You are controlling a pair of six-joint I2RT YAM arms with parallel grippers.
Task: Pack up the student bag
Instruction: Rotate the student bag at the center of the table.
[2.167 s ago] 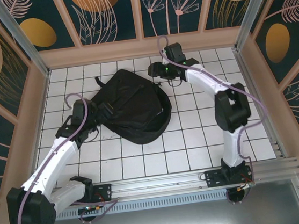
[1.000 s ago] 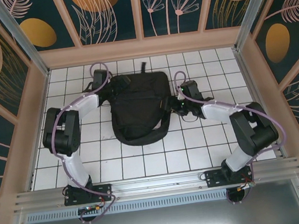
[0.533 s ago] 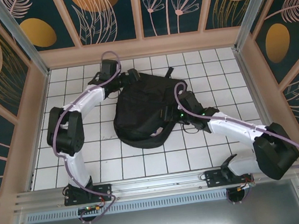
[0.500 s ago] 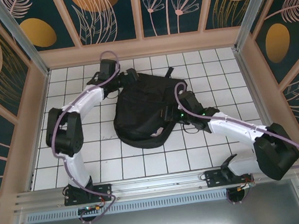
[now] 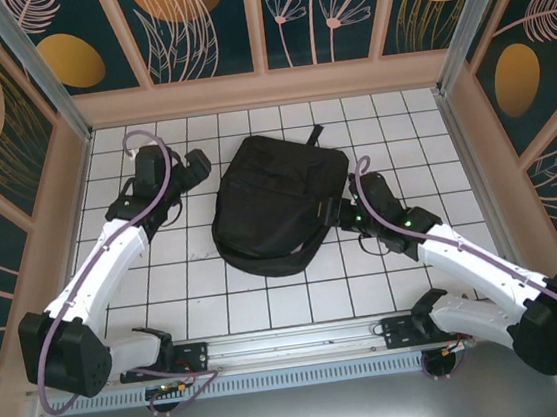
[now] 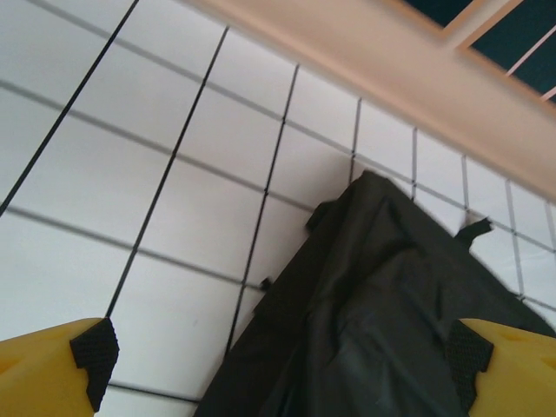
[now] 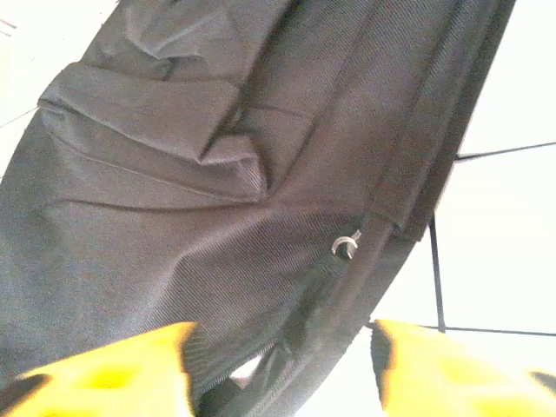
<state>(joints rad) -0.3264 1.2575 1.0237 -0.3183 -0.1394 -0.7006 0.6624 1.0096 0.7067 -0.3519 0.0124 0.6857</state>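
Bag lies flat mid-table on the white grid tiles, rounded end toward the arm bases and top loop toward the far wall. Left gripper sits just beside the bag's upper-left edge, pointing at it with a small gap, not touching. In the left wrist view, the 2 yellow fingers are at opposite bottom corners, so it's spread wide and holding nothing; bag corner is ahead and to the right, with bare tile under the left finger. Right gripper is at the bag's right edge, about halfway down. In the right wrist view, its fingers are blurred and apart, with the bag's side seam and a strap running down between them. White tile shows in the gap, so it's not clamped; can't tell if either pad touches fabric. 1 small metal ring sits on the seam, and a folded pocket flap is above it.
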